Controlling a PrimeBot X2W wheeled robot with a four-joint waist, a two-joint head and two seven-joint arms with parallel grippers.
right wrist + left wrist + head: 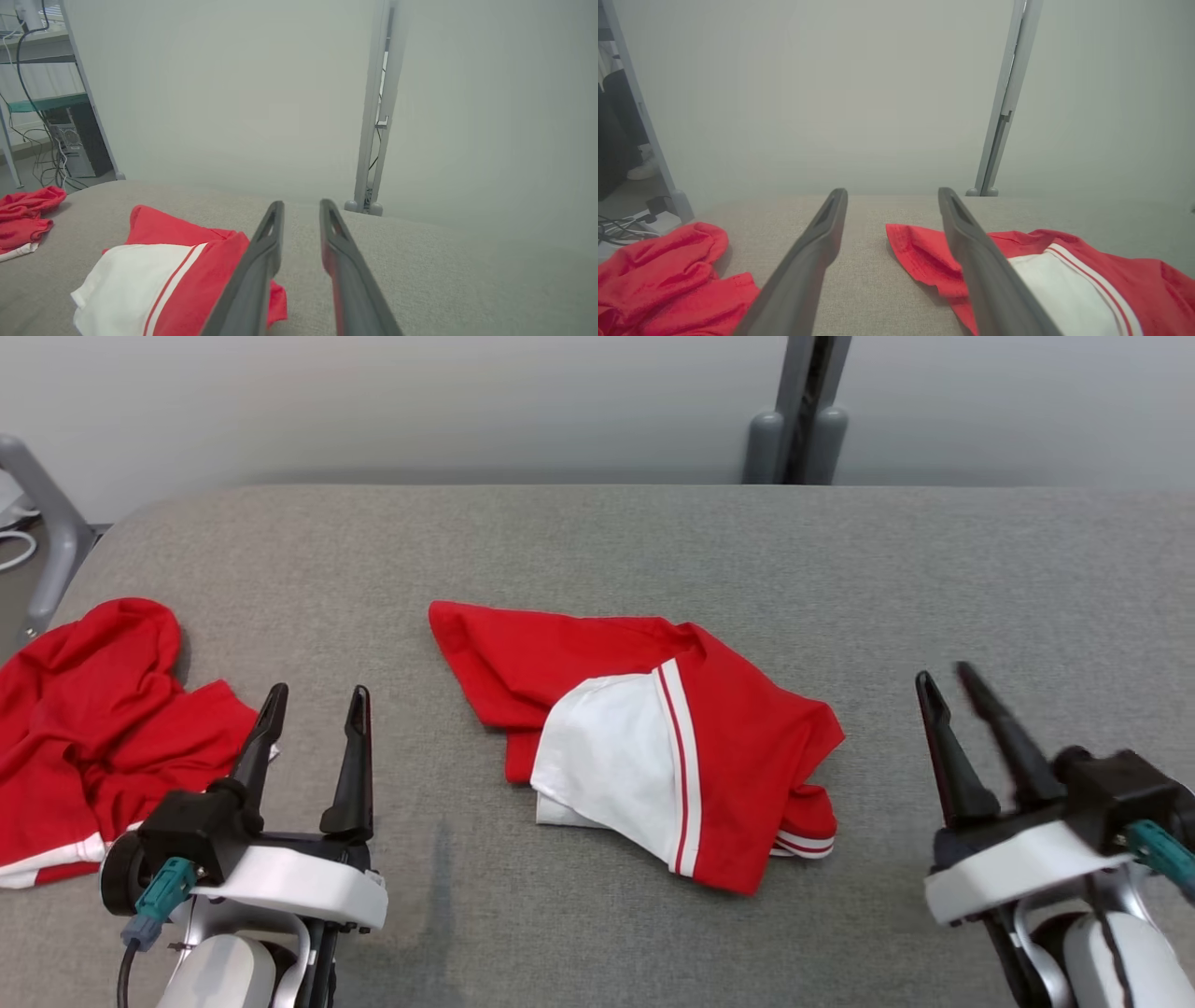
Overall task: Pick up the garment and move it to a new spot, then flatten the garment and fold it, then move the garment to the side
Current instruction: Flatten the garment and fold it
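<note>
The red-and-white garment [644,747] is laid crumpled at the middle of the grey table [597,551]. The left gripper [317,695] is spread wide, empty. The right gripper [943,674] is narrowed to a slim gap, empty. Another red garment [84,728] is heaped far left.

Garment [738,747] is soft matt cloth, red with a smoother white panel, creased all over. Desk [597,551] wears coarse grey woven fabric, no shine. Fingers [353,756] look like dull dark plastic; the wrist shell [308,887] behind them is glossy white plastic.
</note>
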